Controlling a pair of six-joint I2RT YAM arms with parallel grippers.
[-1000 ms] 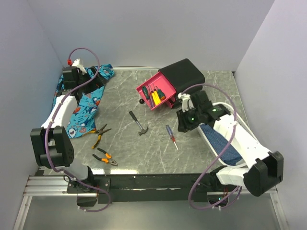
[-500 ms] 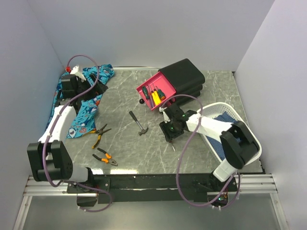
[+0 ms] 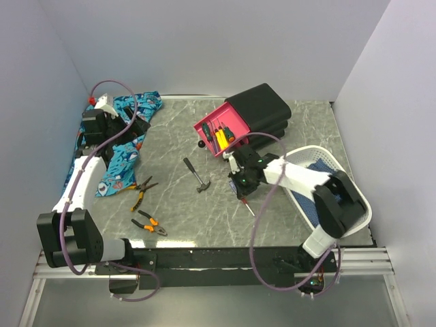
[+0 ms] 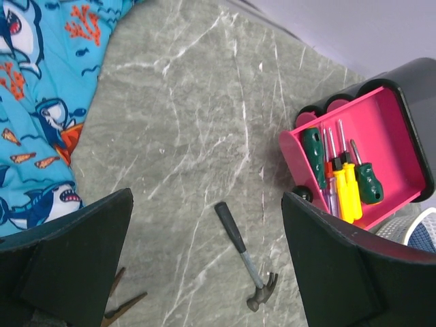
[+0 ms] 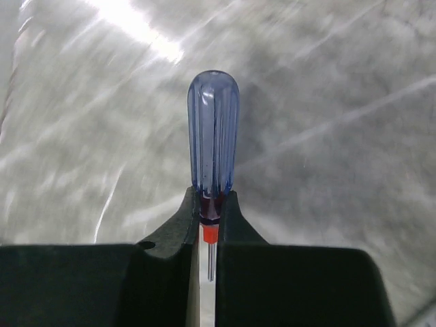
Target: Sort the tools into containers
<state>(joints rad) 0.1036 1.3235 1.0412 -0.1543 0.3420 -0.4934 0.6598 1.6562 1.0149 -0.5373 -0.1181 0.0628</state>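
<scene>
My right gripper is shut on the red-blue screwdriver, pinching it where the clear blue handle meets the red collar. In the top view this gripper is low on the table in front of the open pink drawer; the screwdriver's shaft pokes out toward me. The drawer holds green and yellow screwdrivers. The hammer lies mid-table, and between my left gripper's fingers in its wrist view. My left gripper hangs open and empty, high over the shark cloth.
Two orange-handled pliers lie at the front left. The black cabinet stands behind the drawer. A white basket with blue cloth inside sits at the right, under my right arm.
My right arm swung left from over the basket, came down on the red-blue screwdriver and shut on it. The left arm shifted slightly over the cloth.
</scene>
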